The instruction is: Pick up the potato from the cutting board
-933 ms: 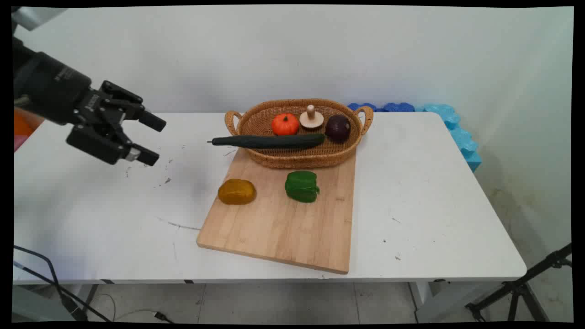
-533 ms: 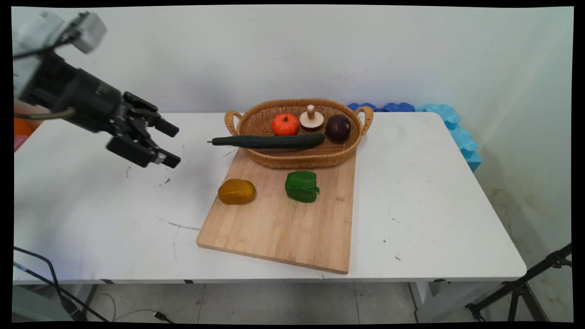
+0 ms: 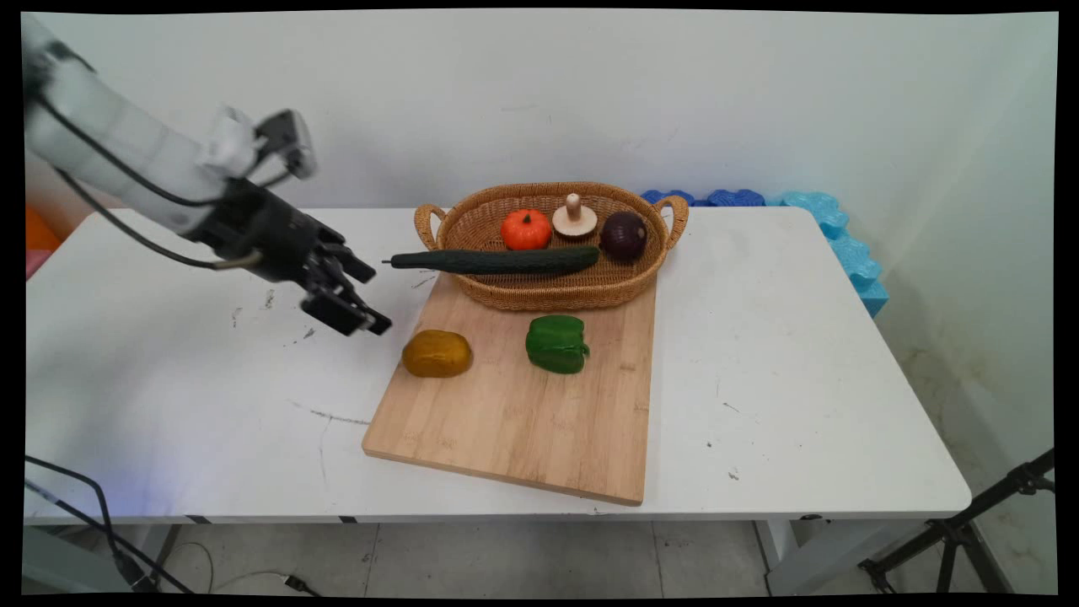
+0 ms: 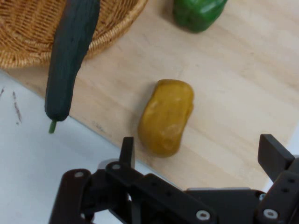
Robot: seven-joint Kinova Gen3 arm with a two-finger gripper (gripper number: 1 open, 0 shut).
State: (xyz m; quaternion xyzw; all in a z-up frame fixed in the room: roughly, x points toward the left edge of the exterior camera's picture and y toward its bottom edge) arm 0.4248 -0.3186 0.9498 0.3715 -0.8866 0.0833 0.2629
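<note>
End effector [image 3: 364,299], jaws spread wide and holding nothing, hangs over the tabletop [image 3: 169,396] just off the cutting board [image 3: 523,421]. Nearest it is the yellow pepper [image 3: 436,353], at about four o'clock in the main view, resting on the board's left edge. In the hand view the yellow pepper [image 4: 166,116] sits between the fingers [image 4: 126,150], long axis running one to seven o'clock. The cucumber [image 3: 497,260] overhangs the basket [image 3: 548,295] at two o'clock.

The white arm [image 3: 118,147] slants down from the upper left, its gripper [image 3: 371,299] with jaws spread wide, holding nothing.
</note>
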